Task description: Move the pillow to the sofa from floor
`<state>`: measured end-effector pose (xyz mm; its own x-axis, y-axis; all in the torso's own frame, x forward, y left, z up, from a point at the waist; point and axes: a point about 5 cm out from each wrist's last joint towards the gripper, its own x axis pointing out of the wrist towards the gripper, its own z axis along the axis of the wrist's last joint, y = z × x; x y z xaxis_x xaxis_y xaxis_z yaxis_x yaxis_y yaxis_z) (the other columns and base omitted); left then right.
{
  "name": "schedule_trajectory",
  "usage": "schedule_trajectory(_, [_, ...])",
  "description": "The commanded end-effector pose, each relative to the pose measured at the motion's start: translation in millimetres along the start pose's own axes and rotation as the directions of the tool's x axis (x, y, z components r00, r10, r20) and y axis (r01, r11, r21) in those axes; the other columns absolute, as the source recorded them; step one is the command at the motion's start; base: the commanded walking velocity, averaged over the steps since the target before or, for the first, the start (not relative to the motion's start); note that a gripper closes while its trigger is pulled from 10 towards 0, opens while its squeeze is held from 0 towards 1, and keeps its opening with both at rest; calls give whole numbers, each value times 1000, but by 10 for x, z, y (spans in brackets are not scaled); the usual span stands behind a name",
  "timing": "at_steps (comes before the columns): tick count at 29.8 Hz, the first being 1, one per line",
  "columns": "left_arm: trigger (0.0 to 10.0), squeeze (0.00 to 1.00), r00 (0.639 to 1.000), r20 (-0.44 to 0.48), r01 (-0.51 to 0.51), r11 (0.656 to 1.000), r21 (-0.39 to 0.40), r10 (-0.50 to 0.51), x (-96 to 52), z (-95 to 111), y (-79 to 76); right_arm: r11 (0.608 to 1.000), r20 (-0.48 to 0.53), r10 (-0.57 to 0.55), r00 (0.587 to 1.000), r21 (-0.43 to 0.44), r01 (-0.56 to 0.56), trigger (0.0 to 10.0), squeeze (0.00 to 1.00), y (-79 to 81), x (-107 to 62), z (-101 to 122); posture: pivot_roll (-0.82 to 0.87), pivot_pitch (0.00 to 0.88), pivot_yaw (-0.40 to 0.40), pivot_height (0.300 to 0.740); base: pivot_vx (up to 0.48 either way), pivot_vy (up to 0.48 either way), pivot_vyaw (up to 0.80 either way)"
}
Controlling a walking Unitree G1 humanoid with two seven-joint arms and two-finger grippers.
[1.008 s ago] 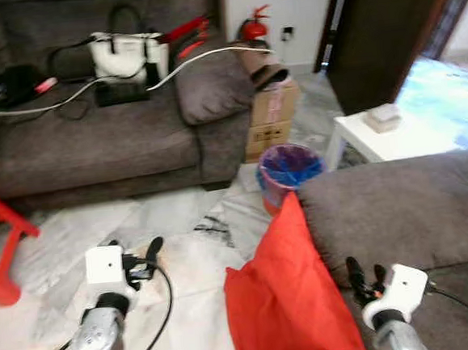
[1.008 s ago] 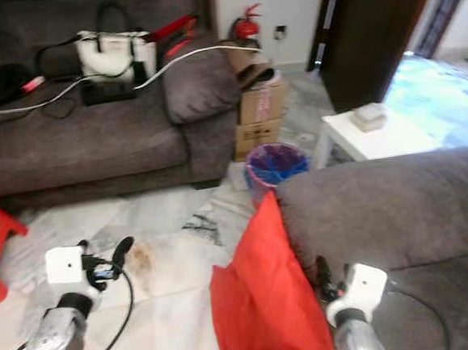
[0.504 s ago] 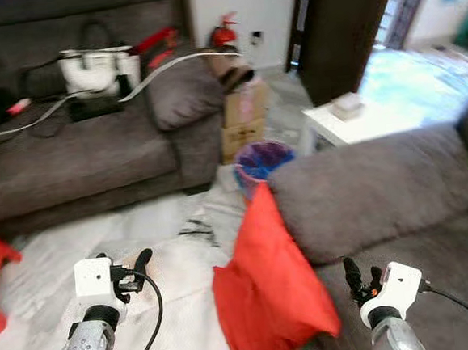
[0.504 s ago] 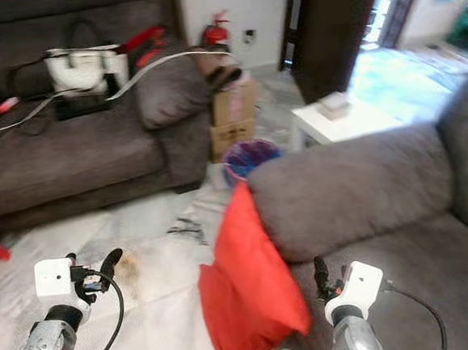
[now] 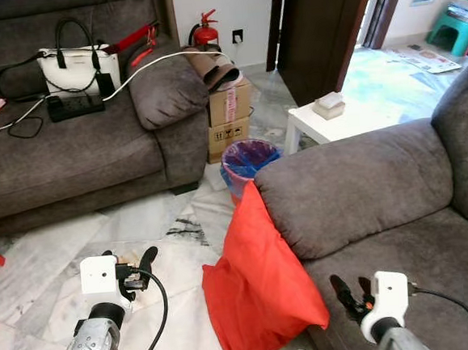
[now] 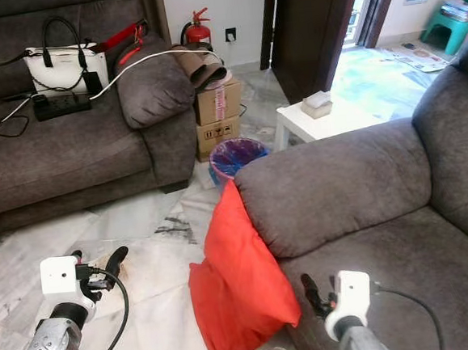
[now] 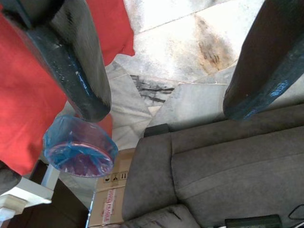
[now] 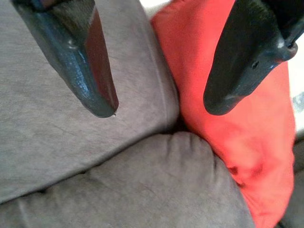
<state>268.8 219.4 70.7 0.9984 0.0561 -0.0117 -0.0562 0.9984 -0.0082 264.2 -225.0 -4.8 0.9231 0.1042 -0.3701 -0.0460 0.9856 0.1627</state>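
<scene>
The red pillow [image 5: 259, 286] stands on its edge on the marble floor and leans against the armrest of the near grey sofa [image 5: 365, 189]. My left gripper [image 5: 131, 260] hovers over the floor to the pillow's left, open and empty. My right gripper [image 5: 350, 286] is held over the sofa's seat cushion just right of the pillow, open with nothing between its fingers. In the right wrist view, the pillow [image 8: 247, 137] is pressed against the sofa [image 8: 71, 142]. The left wrist view catches the pillow [image 7: 28, 109] at one side.
A second grey sofa [image 5: 70, 155] at the back left carries a white handbag [image 5: 79, 65] and cables. Beside it stand a cardboard box [image 5: 229, 114], a blue-lined bin [image 5: 249, 159] and a white side table [image 5: 335, 122]. A fire extinguisher [image 5: 205, 33] stands by the wall.
The camera has swung right, bringing more of the near sofa into view. The pillow stays leaning on the armrest, and both grippers have shifted a little but are still beside it.
</scene>
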Motion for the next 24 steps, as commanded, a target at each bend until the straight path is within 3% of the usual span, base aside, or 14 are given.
schedule_trajectory(1, [10000,0,1000,-21,-4,1000,3,4,-21,-32,15,998,-53,57,997,-15,-58,10000,1000,40,-19,-86,139,113,-16,631,0,0,0])
schedule_trajectory(7, [10000,0,1000,-20,2,1000,-3,-2,-15,-29,-14,972,-110,233,966,13,-233,10000,1000,330,6,-220,146,116,-10,631,0,0,0])
schedule_trajectory(8, [10000,0,1000,-20,2,1000,-3,-2,-15,-29,-14,972,-110,233,966,13,-233,10000,1000,330,6,-220,146,116,-10,631,0,0,0])
schedule_trajectory(10, [10000,0,1000,-17,9,1000,-5,-9,-8,-17,-37,972,-202,220,954,-37,-232,10000,1000,465,38,-331,159,122,-8,631,0,0,0])
schedule_trajectory(16, [10000,0,1000,-12,10,1000,-3,-10,-20,0,-34,986,-193,163,968,13,-164,10000,1000,539,122,-290,183,131,-11,631,0,0,0])
schedule_trajectory(17, [10000,0,1000,-10,9,1000,-1,-9,-25,5,-31,990,-179,142,974,24,-140,10000,800,561,153,-254,191,133,-12,631,0,0,0])
schedule_trajectory(18, [10000,0,1000,-8,7,1000,0,-7,-31,13,-27,993,-166,121,979,27,-118,10000,0,569,181,-215,201,137,-13,631,0,0,0])
schedule_trajectory(24, [10000,0,1000,-4,-7,1000,4,7,-74,24,2,995,-139,82,987,73,-72,10000,0,616,256,-118,225,148,-24,631,0,0,0])
